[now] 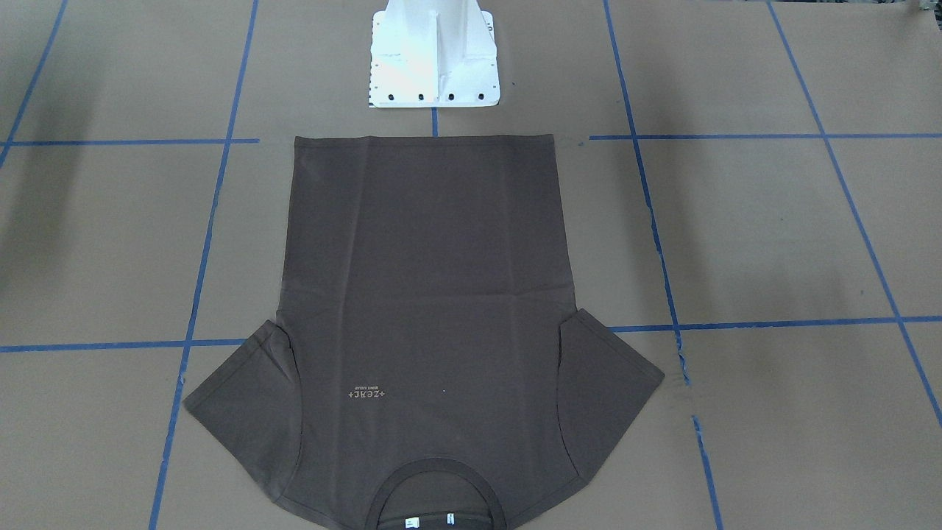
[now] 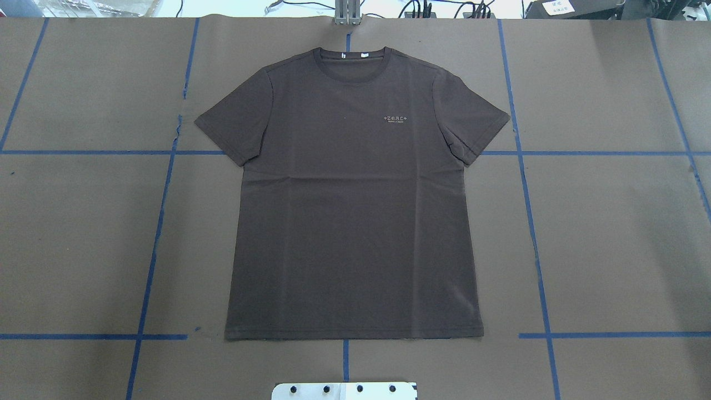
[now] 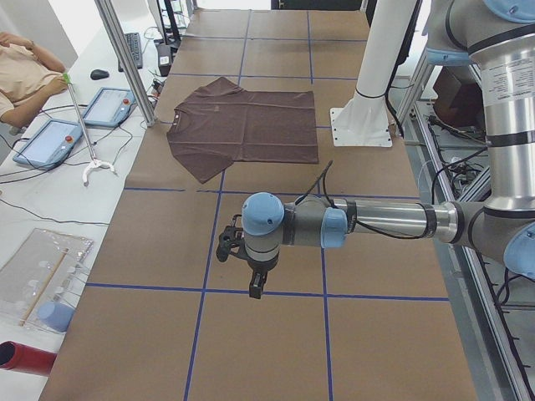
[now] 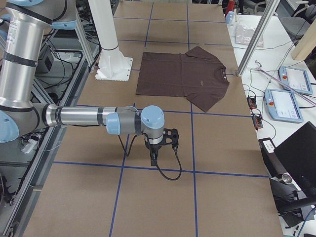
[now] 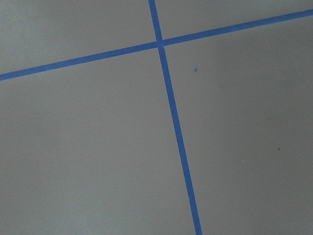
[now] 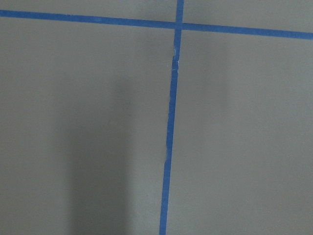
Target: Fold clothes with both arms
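Whether left tool [image 3: 257, 289], right tool [image 4: 153, 160] gape is unclear.

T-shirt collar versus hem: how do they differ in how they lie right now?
The collar is a curved ribbed band with white tags; the hem is a plain straight edge. The collar lies on the side far from the white pedestal; the hem lies nearest it. Both lie flat and unfolded.

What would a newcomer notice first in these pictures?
A dark brown T-shirt lies spread flat, collar away from the robot, hem near the white pedestal. Blue tape lines cross the brown table in a grid. In the side views, the left arm and right arm each reach out over bare table, well clear of the T-shirt.
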Motion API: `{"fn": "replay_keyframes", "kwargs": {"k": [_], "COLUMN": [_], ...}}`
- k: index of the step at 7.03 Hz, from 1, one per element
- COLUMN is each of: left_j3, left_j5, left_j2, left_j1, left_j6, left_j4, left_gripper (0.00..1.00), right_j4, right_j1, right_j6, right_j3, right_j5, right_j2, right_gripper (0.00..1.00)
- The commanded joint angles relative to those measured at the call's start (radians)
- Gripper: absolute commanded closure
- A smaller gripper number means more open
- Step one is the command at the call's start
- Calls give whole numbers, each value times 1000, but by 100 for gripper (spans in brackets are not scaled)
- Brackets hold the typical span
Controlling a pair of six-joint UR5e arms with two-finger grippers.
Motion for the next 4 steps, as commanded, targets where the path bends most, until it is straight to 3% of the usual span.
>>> {"fn": "replay_keyframes", "kwargs": {"k": [1,4], "left_j3": [-9,-24], "left_j5": [1,-2], "left_j2": [-2,-15], "left_j1": [3,3], "left_j6": [4,-1], "left_j4": [-2,-25], "left_gripper": [0,0], "right_j4": [1,25], "right_j1": [1,-1], "right_j6": [0,9], "right_j3": [0,15], "right_j5": [0,0], "right_j2": [0,27], "right_gripper": [0,0]}}
